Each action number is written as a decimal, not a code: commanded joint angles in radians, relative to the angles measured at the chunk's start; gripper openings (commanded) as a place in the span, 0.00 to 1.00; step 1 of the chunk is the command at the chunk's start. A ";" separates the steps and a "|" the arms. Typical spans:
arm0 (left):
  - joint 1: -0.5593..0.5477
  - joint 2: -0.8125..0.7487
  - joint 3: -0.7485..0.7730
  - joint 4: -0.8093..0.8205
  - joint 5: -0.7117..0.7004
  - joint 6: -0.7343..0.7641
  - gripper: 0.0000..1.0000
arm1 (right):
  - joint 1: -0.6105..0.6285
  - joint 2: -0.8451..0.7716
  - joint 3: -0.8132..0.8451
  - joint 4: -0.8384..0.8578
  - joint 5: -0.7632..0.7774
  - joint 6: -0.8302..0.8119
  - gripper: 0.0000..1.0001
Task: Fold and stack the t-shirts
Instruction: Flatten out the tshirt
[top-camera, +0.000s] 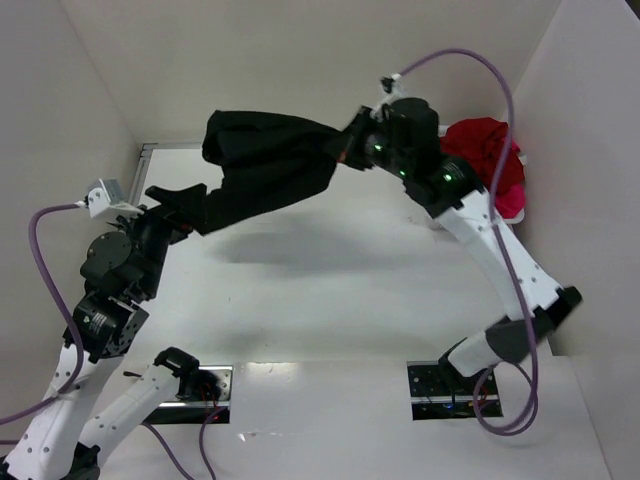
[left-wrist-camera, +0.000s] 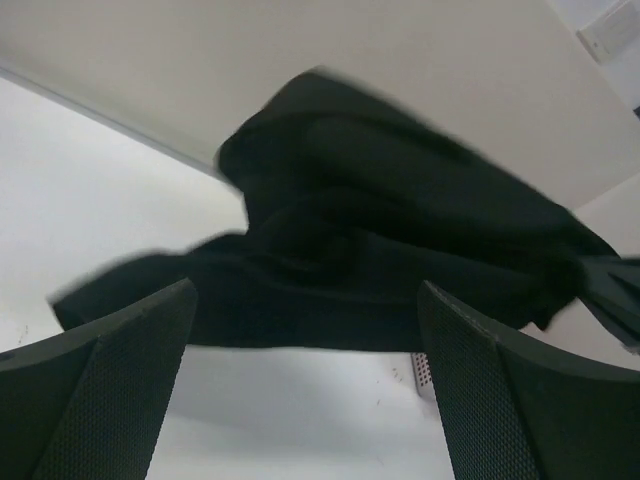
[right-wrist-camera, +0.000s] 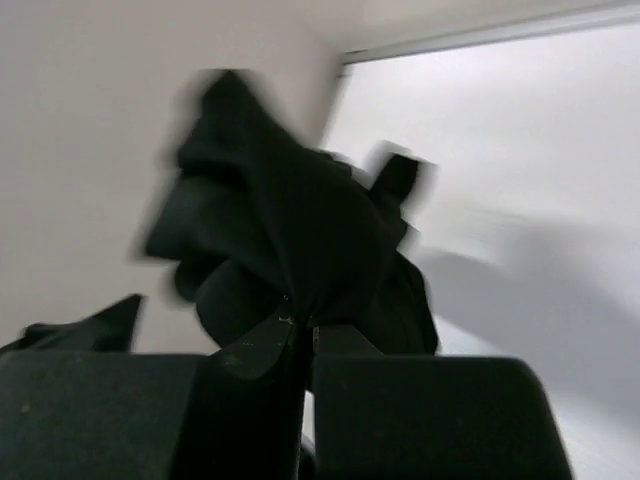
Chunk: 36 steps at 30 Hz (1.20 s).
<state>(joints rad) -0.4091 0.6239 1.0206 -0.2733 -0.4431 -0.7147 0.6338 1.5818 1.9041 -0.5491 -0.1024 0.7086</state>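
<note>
My right gripper (right-wrist-camera: 302, 325) has its jaws pinched fully together on a bunched corner of the black t-shirt (top-camera: 265, 165). That lifts the cloth clear of the table (top-camera: 330, 290), where it can hang and open under its own weight. My left gripper (left-wrist-camera: 305, 300) has its jaws spread wide and grips nothing. The shirt's lower edge droops just ahead of the fingertips, and I cannot tell whether it touches them. I judge the spread is there to take a second corner, so the shirt can be stretched between both arms and laid flat. Further out, the dark red t-shirt (top-camera: 480, 140) and the bright pink t-shirt (top-camera: 512, 195) lie heaped at the far right, behind my right arm.
</note>
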 joint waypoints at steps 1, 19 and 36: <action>0.006 0.020 0.012 0.008 -0.003 -0.006 0.99 | -0.059 -0.106 -0.270 0.020 0.107 0.012 0.04; 0.006 0.111 0.094 -0.109 0.046 0.054 0.99 | -0.068 -0.163 -0.669 0.046 0.188 -0.024 1.00; 0.127 0.350 0.106 -0.357 -0.082 -0.204 0.99 | 0.207 0.507 0.146 -0.239 0.277 -0.295 1.00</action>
<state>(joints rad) -0.3328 0.9939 1.1500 -0.6502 -0.5129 -0.8505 0.8177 1.9442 1.9022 -0.6025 0.0906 0.4656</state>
